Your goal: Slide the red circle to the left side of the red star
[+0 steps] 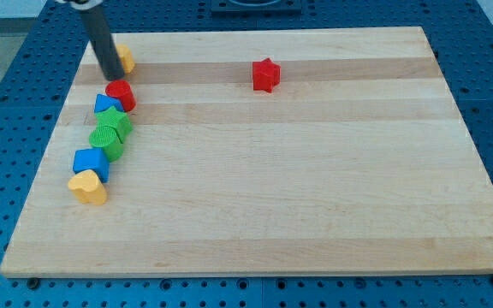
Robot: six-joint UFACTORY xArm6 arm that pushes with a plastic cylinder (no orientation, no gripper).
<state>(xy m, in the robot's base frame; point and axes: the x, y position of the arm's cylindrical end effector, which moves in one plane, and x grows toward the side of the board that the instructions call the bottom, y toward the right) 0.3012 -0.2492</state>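
Note:
The red circle lies near the board's upper left. The red star sits far to its right, near the view's top centre. My tip is the lower end of the dark rod coming down from the top left. It stands just above and slightly left of the red circle, very close to it or touching. A yellow block lies right beside the rod, partly hidden by it.
Below the red circle runs a tight column of blocks: a blue triangle, a green star, a green round block, a blue block and a yellow heart. The wooden board rests on a blue perforated table.

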